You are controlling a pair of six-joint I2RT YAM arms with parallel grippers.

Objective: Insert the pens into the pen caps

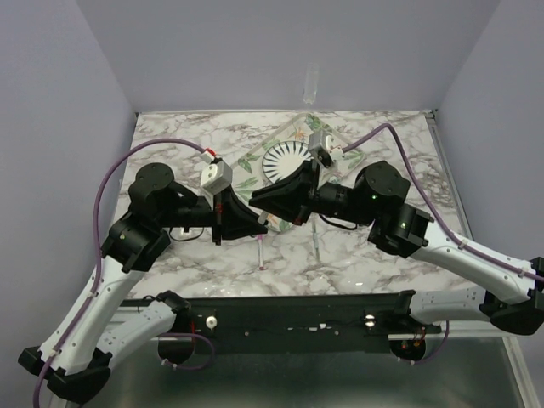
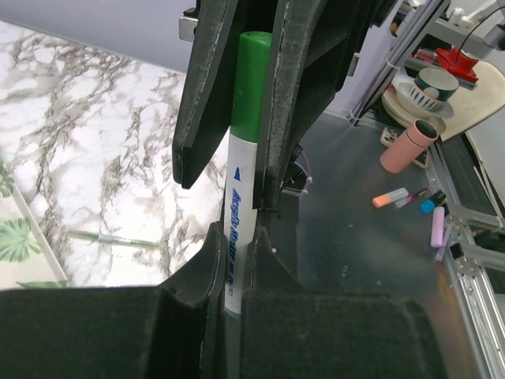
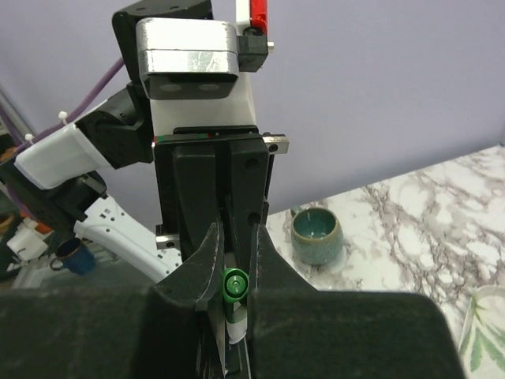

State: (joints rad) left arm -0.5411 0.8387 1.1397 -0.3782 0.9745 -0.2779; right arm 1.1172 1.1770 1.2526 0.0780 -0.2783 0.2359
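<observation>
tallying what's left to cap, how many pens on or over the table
3: green marker held by left gripper and right gripper; pink-tipped pen and pale pen lying on the marble. Others may be hidden.

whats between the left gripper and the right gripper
A white marker with a green end: left gripper holds the barrel, right gripper the green end. Clearest in the left wrist view.

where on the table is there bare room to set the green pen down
Bare marble lies back left, between the left wall and the tray, and at the back right corner. The centre is crowded: the left gripper and right gripper meet on the green pen, with loose pens in front.
</observation>
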